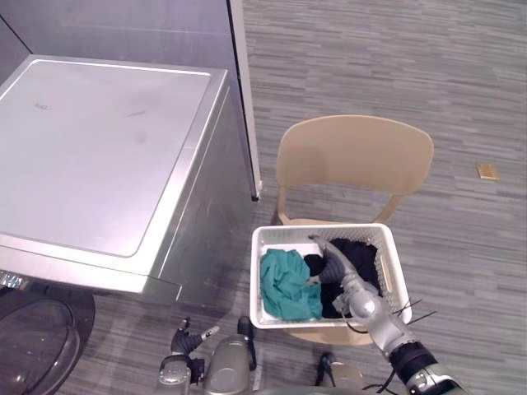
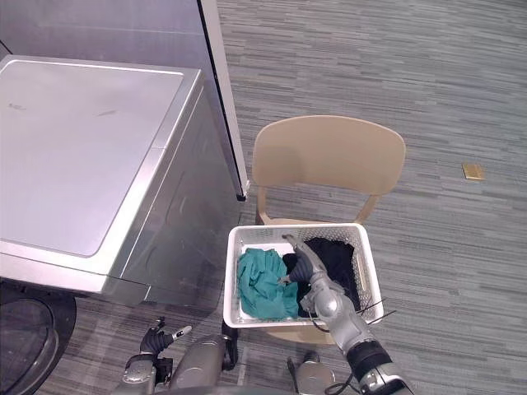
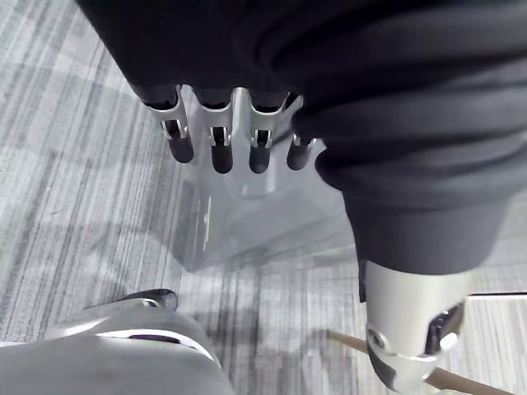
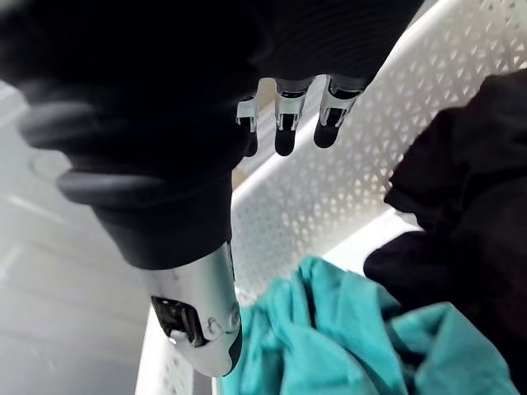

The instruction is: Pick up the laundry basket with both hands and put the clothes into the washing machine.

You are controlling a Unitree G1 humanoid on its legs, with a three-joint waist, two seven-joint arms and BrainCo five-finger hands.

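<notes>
A white laundry basket (image 1: 387,247) stands on the seat of a beige chair (image 1: 354,152). Inside it lie a teal cloth (image 1: 286,284) and a black cloth (image 1: 358,251). My right hand (image 1: 333,265) hovers over the middle of the basket, open, its fingers (image 4: 284,123) straight above the perforated wall (image 4: 346,189), teal cloth (image 4: 329,329) and black cloth (image 4: 461,222). It holds nothing. My left hand (image 1: 185,341) hangs low to the left of the basket, beside the washing machine (image 1: 107,148); its fingers (image 3: 216,140) are relaxed and empty.
The silver washing machine's lid is closed on top; a dark round door (image 1: 33,346) stands open at its lower front. A grey partition edge (image 1: 245,99) runs to the left of the chair. A small tan object (image 1: 487,170) lies on the striped carpet at right.
</notes>
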